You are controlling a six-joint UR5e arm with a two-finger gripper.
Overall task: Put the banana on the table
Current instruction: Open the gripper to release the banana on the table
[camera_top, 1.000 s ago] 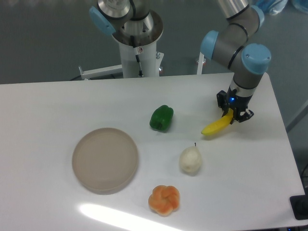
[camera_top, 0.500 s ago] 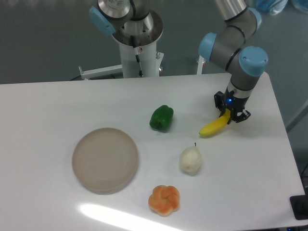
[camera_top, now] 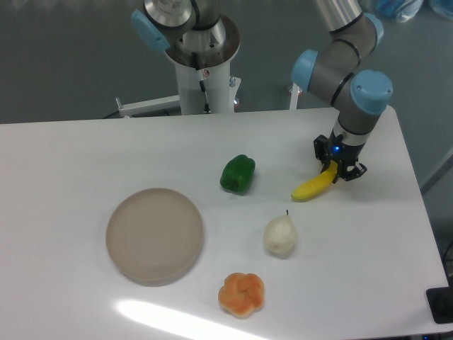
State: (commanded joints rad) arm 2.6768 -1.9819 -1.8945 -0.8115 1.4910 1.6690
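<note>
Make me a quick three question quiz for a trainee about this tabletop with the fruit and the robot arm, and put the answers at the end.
1. True or false: the banana lies on the round plate.
2. Which item sits nearest the front edge of the table? A) green pepper B) pear C) orange lobed fruit
3. Fill in: the tool is closed on one end of the ______.

Key
1. False. The plate holds nothing; the banana is over on the right side, gripped at its right end by the tool.
2. C.
3. Banana. Whether its free end touches the table cannot be told.
</note>
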